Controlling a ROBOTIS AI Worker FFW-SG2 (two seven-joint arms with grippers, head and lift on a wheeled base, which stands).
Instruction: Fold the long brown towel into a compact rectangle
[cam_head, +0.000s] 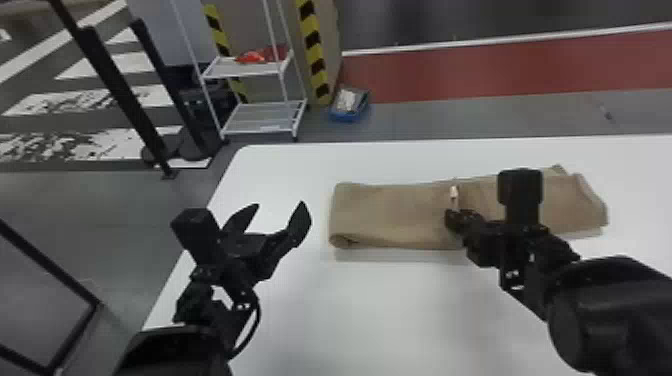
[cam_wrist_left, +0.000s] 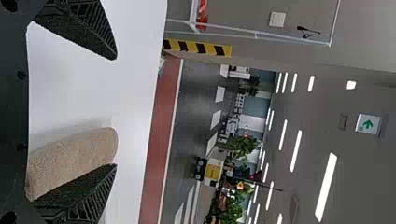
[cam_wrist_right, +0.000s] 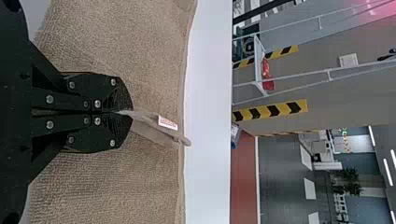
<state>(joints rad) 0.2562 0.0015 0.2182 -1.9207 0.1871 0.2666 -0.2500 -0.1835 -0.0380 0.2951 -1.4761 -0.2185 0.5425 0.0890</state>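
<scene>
Black and bulky, my right forearm (cam_head: 610, 310) comes in from four o'clock, taking the head view as a dial. Its right gripper (cam_head: 452, 216) has its two fingers together, clamped on a pinch of brown towel (cam_head: 395, 212) beside a small white label (cam_wrist_right: 167, 122). The towel lies from the dial's middle out towards three and four o'clock, on the table.

I judge the folding partly done: the cloth is already layered into a long band, with a rounded fold at its nine o'clock end. Its three o'clock end has uneven, offset layers. What seems left is to bring the length down into a shorter block and square the edges; the pinched ridge would need smoothing too. My left gripper (cam_head: 280, 212), at eight o'clock and apart from the towel, has its fingers spread with nothing between the tips.

Under it all is a smooth white table (cam_head: 380, 310), its rounded far corner towards ten o'clock. Beyond, a white metal rack (cam_head: 260, 125) stands at eleven, a blue bin (cam_head: 345, 117) sits near twelve, and a red floor strip (cam_head: 500, 72) runs from one to two. My left wrist view also catches green plants (cam_wrist_left: 243, 145) and long ceiling lights (cam_wrist_left: 326, 186)
</scene>
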